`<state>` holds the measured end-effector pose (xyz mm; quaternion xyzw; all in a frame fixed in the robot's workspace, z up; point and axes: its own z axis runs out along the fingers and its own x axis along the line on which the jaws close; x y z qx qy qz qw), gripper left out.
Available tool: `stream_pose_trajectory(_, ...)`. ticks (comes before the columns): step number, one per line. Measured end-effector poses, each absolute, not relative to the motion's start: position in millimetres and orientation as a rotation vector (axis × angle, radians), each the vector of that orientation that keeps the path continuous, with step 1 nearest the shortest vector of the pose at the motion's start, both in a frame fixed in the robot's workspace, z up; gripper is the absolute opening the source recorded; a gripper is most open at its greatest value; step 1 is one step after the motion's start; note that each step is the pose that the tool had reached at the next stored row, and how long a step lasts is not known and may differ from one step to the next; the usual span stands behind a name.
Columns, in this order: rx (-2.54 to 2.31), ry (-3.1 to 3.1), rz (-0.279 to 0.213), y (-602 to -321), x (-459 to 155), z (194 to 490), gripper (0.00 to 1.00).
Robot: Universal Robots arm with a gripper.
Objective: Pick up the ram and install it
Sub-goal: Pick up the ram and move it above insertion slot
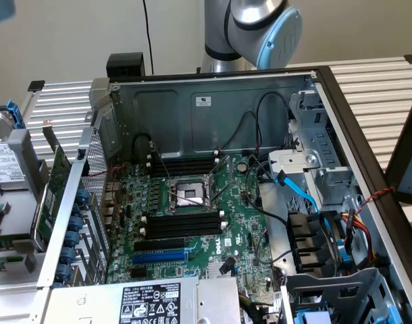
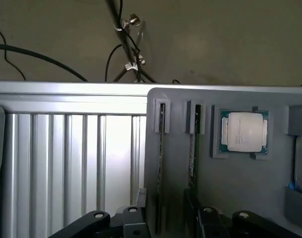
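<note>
Your claw (image 2: 171, 228) hangs low over a grey parts holder (image 2: 230, 188) in the wrist view, its black linkages straddling the holder's two narrow grooves. You cannot tell from here whether it is apart, together or clamped on anything.

Each groove carries a stick standing on edge. One ram stick (image 2: 193, 158) sits just beside the recess with the processor (image 2: 242, 131), and the other ram stick (image 2: 161, 163) sits near the holder's edge, next to the slatted aluminium desk (image 2: 67, 163). Both reach down between the linkages, and which one the claw is lined up on is unclear.

In the exterior view, your arm (image 1: 260, 27) stands behind the open computer case (image 1: 213, 101). Inside lies the motherboard (image 1: 240, 196) with its CPU socket (image 1: 190, 194) in the middle. The black memory slots (image 1: 182, 226) on either side of it are unfilled, so the ram is not yet installed.
</note>
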<state>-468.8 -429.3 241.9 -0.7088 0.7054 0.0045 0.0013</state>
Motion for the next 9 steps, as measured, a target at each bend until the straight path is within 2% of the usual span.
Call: stream_pose_trajectory(9,-2.220,2.209,0.005,-434.0,-467.0,226.3,0.42)
